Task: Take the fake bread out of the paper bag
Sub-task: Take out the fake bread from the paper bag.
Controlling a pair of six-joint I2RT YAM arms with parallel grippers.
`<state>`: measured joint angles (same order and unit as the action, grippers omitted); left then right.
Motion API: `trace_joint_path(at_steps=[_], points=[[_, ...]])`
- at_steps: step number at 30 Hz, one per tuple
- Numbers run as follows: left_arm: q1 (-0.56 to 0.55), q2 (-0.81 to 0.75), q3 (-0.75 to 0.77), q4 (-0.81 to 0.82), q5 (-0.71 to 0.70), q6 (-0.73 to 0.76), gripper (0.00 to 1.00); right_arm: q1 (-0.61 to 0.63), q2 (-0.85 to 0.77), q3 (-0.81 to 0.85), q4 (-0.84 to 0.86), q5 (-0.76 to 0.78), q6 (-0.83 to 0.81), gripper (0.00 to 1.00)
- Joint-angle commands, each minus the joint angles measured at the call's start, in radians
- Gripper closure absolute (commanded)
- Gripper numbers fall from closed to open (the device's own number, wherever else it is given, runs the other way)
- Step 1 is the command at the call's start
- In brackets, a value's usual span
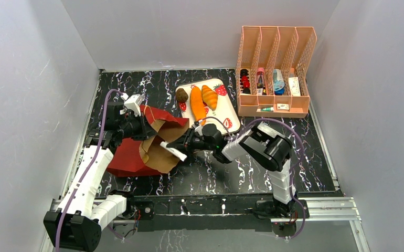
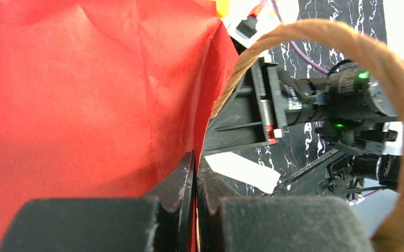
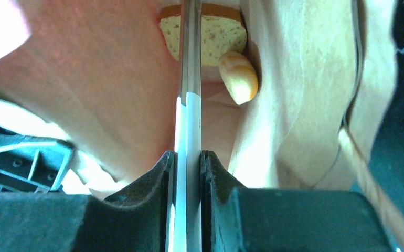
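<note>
Paper bag (image 1: 137,157) lies on its side, centre-left of the overhead view, mouth facing right. Left gripper (image 2: 195,176) clenched on its red edge; twine handle (image 2: 399,105) loops at right of that wrist view. Right gripper (image 3: 188,168) clamped on metal tongs (image 3: 190,63), which reach into the bag's mouth. Inside, top of frame: tan bread slice (image 3: 215,37), small orange loaf (image 3: 239,77) just beside it. On strawberry tray (image 1: 230,111), upper centre: dark roll (image 1: 182,95), baguette (image 1: 198,105), croissant (image 1: 209,96).

Top external: high behind arm bases, looking down on whole counter (image 1: 200,178). Left wrist: past left tool (image 2: 195,160), hard against paper bag (image 2: 84,94). Right wrist: past right tool (image 3: 188,157), close, into bag's mouth. All share the bag.
</note>
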<state>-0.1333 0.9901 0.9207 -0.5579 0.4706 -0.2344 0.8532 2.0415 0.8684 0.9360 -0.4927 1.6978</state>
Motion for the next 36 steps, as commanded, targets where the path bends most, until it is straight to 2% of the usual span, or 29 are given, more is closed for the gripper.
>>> trace_joint_path(at_steps=[1,6,10,17,23,27,36], points=[[-0.005,-0.024,0.029,-0.027,-0.02,0.01,1.0,-0.021,-0.138,-0.047,0.033,0.004,-0.071,1.0],[-0.005,-0.032,0.027,-0.036,-0.023,0.014,1.0,-0.028,-0.216,-0.077,-0.034,0.006,-0.125,1.0],[-0.005,-0.041,0.027,-0.047,-0.022,0.022,1.0,-0.02,-0.258,-0.023,-0.157,-0.003,-0.204,1.0],[-0.005,-0.027,0.044,-0.048,0.004,0.016,1.0,-0.002,-0.231,0.064,-0.229,-0.022,-0.267,0.84],[-0.005,0.005,0.06,-0.052,0.04,0.019,1.0,0.021,-0.22,0.138,-0.32,-0.022,-0.35,0.79],[-0.005,0.023,0.068,-0.051,0.067,0.02,1.0,0.034,-0.204,0.142,-0.299,-0.03,-0.327,0.76],[-0.005,0.016,0.073,-0.055,0.097,0.015,1.0,0.051,-0.094,0.101,-0.053,-0.083,-0.116,0.7]])
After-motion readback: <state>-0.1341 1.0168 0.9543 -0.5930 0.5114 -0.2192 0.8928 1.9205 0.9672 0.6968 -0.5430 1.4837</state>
